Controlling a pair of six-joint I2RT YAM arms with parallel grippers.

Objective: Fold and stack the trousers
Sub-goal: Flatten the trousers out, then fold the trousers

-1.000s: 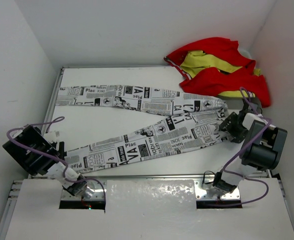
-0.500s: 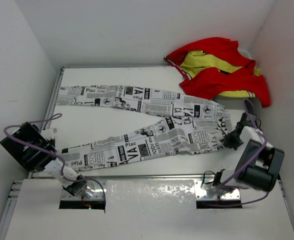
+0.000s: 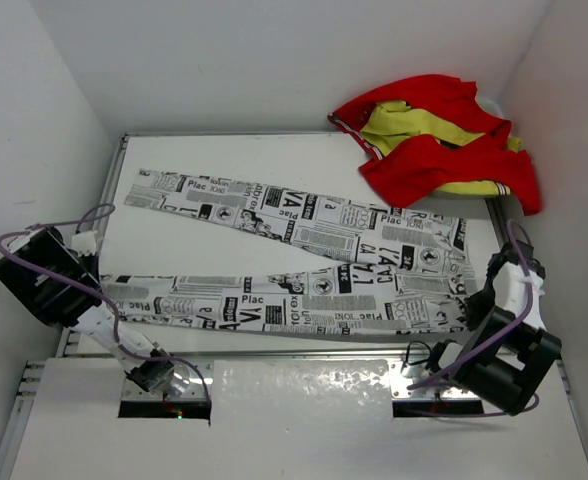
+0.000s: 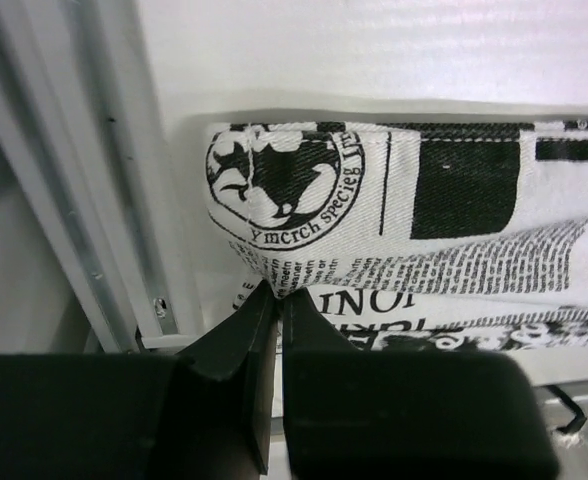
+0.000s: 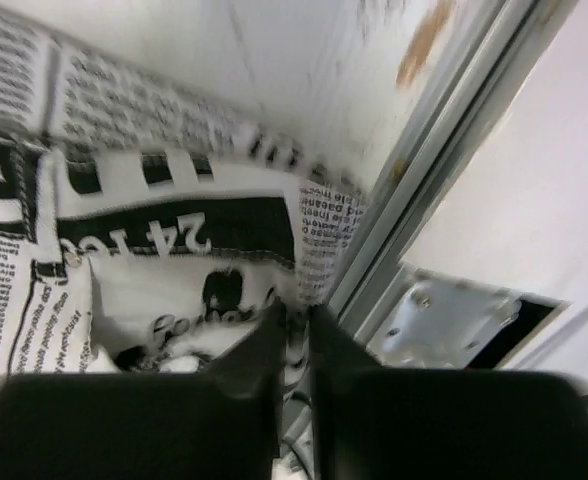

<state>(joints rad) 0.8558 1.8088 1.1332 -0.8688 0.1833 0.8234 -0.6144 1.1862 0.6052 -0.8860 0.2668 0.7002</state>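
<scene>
The trousers (image 3: pixel 374 240), white with black newspaper print, lie spread on the table with the waist at the right and both legs running left. The near leg lies straight along the table's front edge. My left gripper (image 3: pixel 102 290) is shut on that leg's cuff at the near left. In the left wrist view the fingertips (image 4: pixel 277 293) pinch the hem of the printed cloth (image 4: pixel 374 190). My right gripper (image 3: pixel 477 300) is shut on the near corner of the waist. The right wrist view shows its tips (image 5: pixel 299 312) closed on a fold of the cloth (image 5: pixel 174 220).
A crumpled red and yellow garment (image 3: pixel 439 145) lies at the back right corner. Metal rails frame the table: the left one (image 4: pixel 94 200) runs right beside my left gripper, the right one (image 5: pixel 414 200) beside my right gripper. White walls close in on both sides.
Both grippers went from open to shut on the trousers and the right one drew its corner toward the near edge. The near leg, slanted before, now lies straight along the front; the far leg shifted too.
</scene>
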